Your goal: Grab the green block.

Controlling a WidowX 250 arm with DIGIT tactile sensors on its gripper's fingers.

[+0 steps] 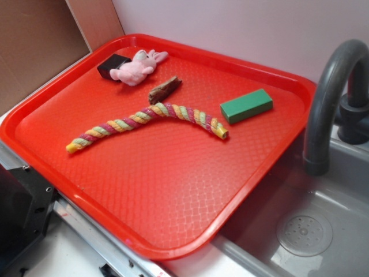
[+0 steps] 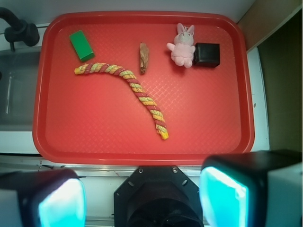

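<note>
I am hovering high over the near edge of the red tray [image 2: 142,146], which is lying on the desk beside the grey sink [image 1: 323,231] off to my left. My jaws are standing released, the two pads [image 2: 222,196] spread wide apart with nothing between them, so my gripper [image 2: 142,198] is not yet holding anything.

Ahead of me, running slantwise across the tray's middle, the twisted rope [image 2: 137,92] is lying between me and most of the other things; I judge I should be passing over it rather than through it.

The green block [image 2: 81,45] is lying flat in the far left corner of the tray, just beyond the rope's far end but apart from it, with free space on its sides, which looks easy for closing on.

Far ahead and to my right, the pink bunny [image 2: 182,46] is leaning against the black block [image 2: 207,54], and the brown stick [image 2: 144,57] is lying just left of them, all well apart from the green block.
</note>
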